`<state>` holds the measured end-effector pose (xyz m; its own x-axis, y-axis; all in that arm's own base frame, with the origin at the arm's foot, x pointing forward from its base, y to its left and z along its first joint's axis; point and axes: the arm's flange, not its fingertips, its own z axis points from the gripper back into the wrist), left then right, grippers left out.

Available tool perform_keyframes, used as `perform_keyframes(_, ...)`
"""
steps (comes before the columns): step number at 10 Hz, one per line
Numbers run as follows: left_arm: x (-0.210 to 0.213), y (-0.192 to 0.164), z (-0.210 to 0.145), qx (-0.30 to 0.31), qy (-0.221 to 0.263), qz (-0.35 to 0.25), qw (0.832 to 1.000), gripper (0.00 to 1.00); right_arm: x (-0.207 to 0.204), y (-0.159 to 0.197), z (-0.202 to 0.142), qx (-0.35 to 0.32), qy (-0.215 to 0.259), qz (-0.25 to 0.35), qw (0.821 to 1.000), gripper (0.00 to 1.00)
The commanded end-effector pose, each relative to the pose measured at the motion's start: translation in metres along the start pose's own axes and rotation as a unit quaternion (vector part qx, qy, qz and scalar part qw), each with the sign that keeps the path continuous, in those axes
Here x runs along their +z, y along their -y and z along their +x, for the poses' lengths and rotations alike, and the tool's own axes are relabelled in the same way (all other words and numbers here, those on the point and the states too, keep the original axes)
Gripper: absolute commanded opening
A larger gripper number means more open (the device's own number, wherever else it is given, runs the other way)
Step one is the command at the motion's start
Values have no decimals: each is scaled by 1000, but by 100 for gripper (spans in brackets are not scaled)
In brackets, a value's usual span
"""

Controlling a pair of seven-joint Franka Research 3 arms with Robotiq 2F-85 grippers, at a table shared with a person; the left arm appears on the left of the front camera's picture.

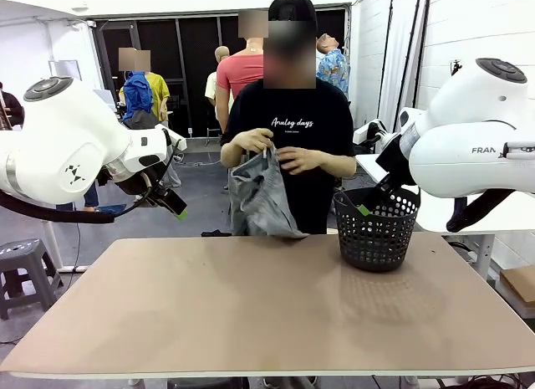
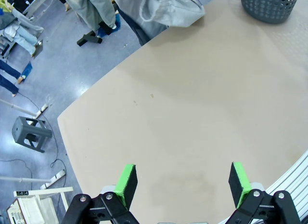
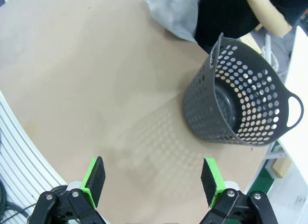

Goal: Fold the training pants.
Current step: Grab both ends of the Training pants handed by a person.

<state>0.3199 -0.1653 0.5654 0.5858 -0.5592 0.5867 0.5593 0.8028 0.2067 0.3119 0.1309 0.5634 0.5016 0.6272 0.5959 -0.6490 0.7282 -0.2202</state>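
Note:
A person at the far side of the table holds the light grey training pants [image 1: 261,197] up in both hands, and the lower end hangs down to the table's far edge. The pants also show at the top of the left wrist view [image 2: 163,12] and of the right wrist view [image 3: 175,14]. My left gripper [image 1: 174,207] hovers above the table's far left, open and with nothing in it [image 2: 183,183]. On the right, near the basket, my right gripper [image 1: 368,203] hangs open and holds nothing [image 3: 153,180].
A black mesh basket [image 1: 378,230] stands on the table's far right [image 3: 240,103] [image 2: 272,5]. The tan tabletop [image 1: 251,305] is bare in the middle and front. A grey stool [image 1: 25,268] stands on the floor at the left, and other people stand farther back.

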Motion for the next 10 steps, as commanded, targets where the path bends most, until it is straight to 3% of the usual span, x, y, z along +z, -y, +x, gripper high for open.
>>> perform_keyframes(1,1,0,0,-4,5,1,1000,100,0,0,0,-1,0,0,1000,100)
perform_keyframes(10,1,0,0,-4,5,1,1000,100,0,0,0,-1,0,0,1000,100)
